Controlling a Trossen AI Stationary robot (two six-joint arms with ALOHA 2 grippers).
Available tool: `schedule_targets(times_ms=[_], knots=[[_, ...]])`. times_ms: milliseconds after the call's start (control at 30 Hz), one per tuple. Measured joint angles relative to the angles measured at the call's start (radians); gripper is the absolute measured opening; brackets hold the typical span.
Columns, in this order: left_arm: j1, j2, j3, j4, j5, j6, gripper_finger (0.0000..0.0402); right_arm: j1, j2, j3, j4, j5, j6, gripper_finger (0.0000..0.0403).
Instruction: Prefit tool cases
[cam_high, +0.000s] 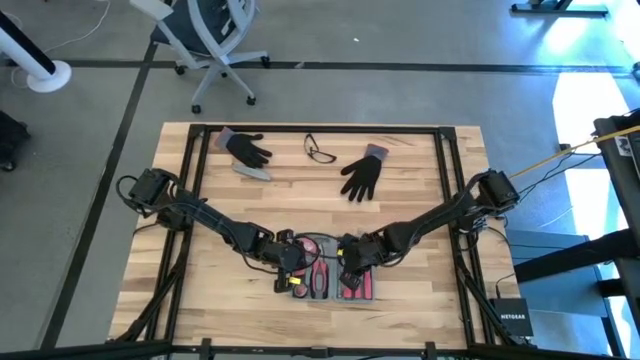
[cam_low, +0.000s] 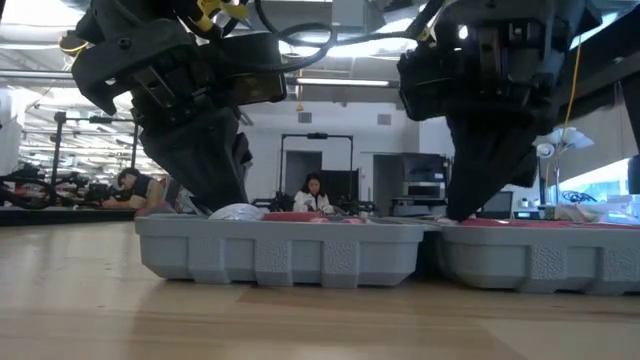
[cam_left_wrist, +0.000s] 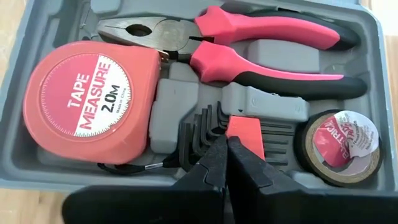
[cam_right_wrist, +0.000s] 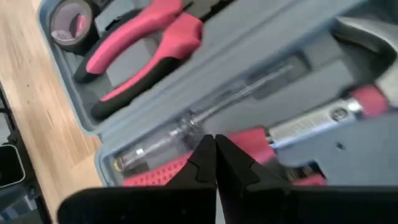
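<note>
At the near middle of the table (cam_high: 200, 300) lies the open tool case (cam_high: 322, 270), its red tape (cam_left_wrist: 87, 99) marked "TAPE MEASURE 2.0M", while the left gripper (cam_left_wrist: 227, 163) and the right gripper (cam_right_wrist: 215, 155) hover above it with fingers pressed together, holding nothing.

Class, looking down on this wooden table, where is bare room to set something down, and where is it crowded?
Bare wood: both front corners, flanking the open grey plastic tool case. Crowded: front centre, where the shut left gripper and right gripper hang over it; the back edge holds two black gloves and eyeglasses.
</note>
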Motion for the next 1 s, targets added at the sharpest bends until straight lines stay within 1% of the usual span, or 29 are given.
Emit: schedule_targets(times_ms=[100, 200, 300, 367, 500, 600, 767, 833, 900, 1000], knots=[[0.000, 0.000, 0.000, 0.000, -0.001, -0.003, 0.0000, 0.007, 0.050, 0.003, 0.029, 0.009, -0.008, 0.0000], [0.000, 0.000, 0.000, 0.000, -0.003, -0.013, 0.0000, 0.001, 0.051, 0.001, 0.046, 0.000, -0.010, 0.0000], [0.000, -0.003, 0.000, 0.000, -0.007, -0.019, 0.0000, -0.017, 0.008, -0.004, 0.049, -0.007, -0.016, 0.0000], [0.001, -0.009, -0.001, -0.001, -0.012, -0.020, 0.0000, -0.031, -0.029, -0.010, 0.026, 0.009, -0.033, 0.0000], [0.001, -0.043, -0.004, -0.019, -0.023, -0.022, 0.0000, -0.050, -0.100, -0.005, 0.045, 0.028, -0.039, 0.0000], [0.002, -0.081, -0.008, -0.039, -0.023, 0.002, 0.0000, -0.055, -0.115, -0.006, 0.042, 0.063, -0.047, 0.0000], [0.008, -0.143, -0.006, -0.039, -0.023, 0.023, 0.0000, -0.056, -0.123, -0.006, 0.050, 0.068, -0.038, 0.0003], [0.012, -0.163, -0.006, -0.049, -0.024, 0.027, 0.0000, -0.061, -0.123, -0.006, 0.055, 0.072, -0.037, 0.0012], [0.019, -0.194, -0.003, -0.072, -0.048, 0.012, 0.0001, -0.066, -0.123, -0.005, 0.077, 0.060, -0.037, 0.0027], [0.044, -0.266, 0.021, -0.156, -0.093, -0.088, 0.0011, -0.083, -0.123, 0.027, 0.064, 0.013, -0.035, 0.0061]])
